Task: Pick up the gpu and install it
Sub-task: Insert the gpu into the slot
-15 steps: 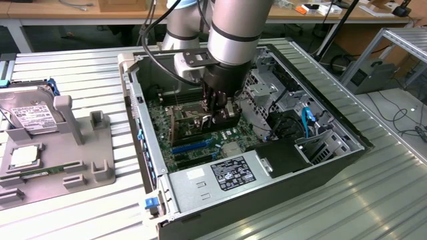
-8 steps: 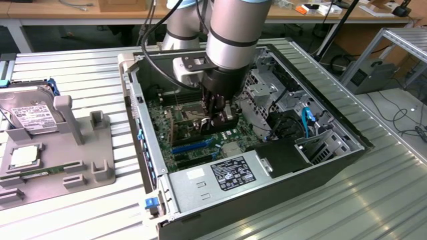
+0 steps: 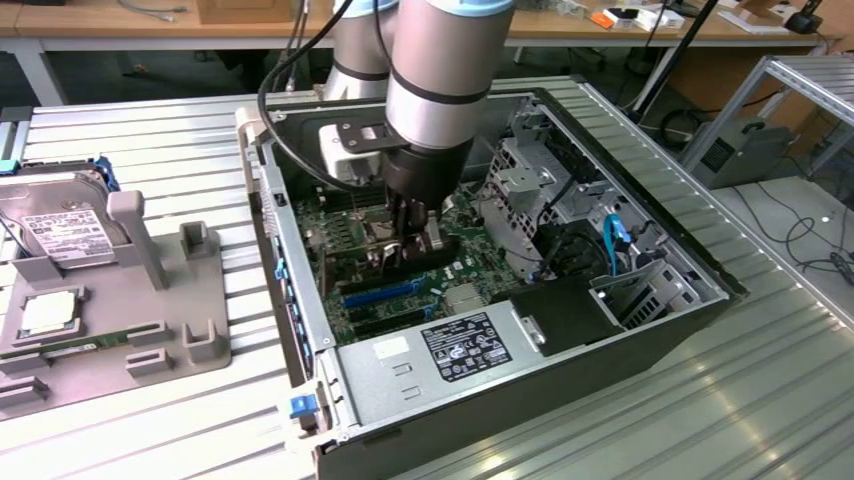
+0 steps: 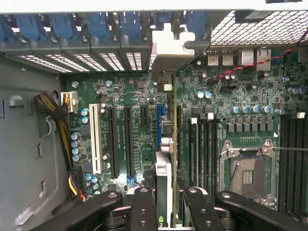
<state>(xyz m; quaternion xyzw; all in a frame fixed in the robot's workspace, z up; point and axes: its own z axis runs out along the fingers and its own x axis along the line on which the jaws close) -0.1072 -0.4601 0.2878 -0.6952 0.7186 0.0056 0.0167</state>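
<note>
The table (image 3: 747,400) was a pale surface of ribbed metal slats, running across the whole foreground and catching a soft, even light. Behind it stood a long wooden workbench (image 3: 160,30) on pale legs, with small items lying on its top, among them an orange and white one (image 3: 627,16) toward the exterior view's right. The floor (image 3: 801,215) on that side was grey, with loose black cables (image 3: 817,240) trailing over it. A metal-framed rack (image 3: 787,100) stood there too, beside a dark boxy unit (image 3: 741,150) set on the floor.
</note>
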